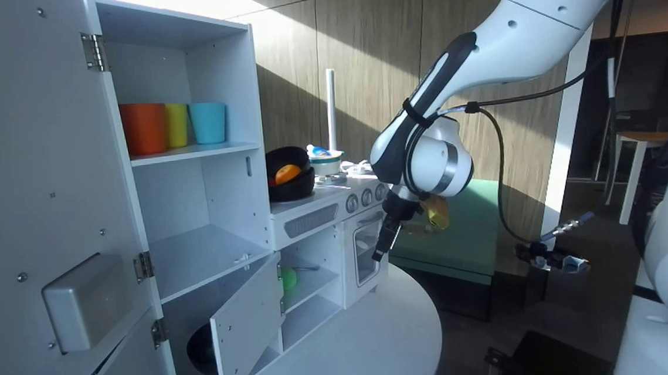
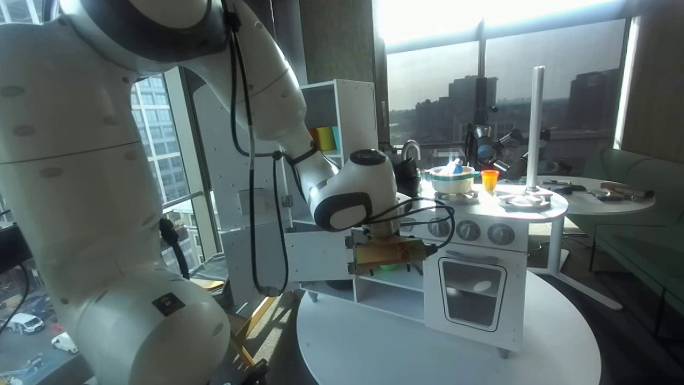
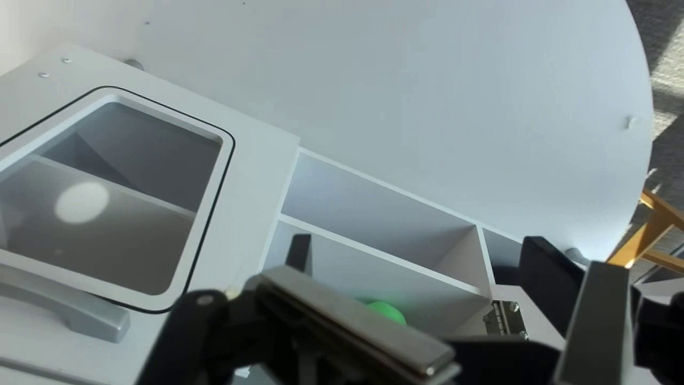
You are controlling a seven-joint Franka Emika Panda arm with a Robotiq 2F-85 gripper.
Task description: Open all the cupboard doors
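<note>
White cupboard doors belong to a toy kitchen. The tall door with a grey dispenser box (image 1: 10, 175) stands wide open in both exterior views (image 2: 214, 160). The lower door below it (image 1: 129, 372) also stands open. A small door (image 1: 252, 322) hinged beside the middle shelves stands partly open; it also shows in an exterior view (image 2: 318, 256). The windowed oven door (image 1: 348, 269) is shut, its grey handle clear in the wrist view (image 3: 85, 310). My gripper (image 1: 379, 256) hangs in front of the middle shelves near the oven door. Its fingers (image 3: 425, 262) are apart with nothing between them.
Orange, yellow and blue cups (image 1: 208, 123) stand on the upper shelf. Black bowls (image 1: 291, 176) and a pot (image 2: 453, 179) stand on the counter. A green item (image 1: 288, 278) is on the middle shelf. The kitchen stands on a round white table (image 2: 427, 353).
</note>
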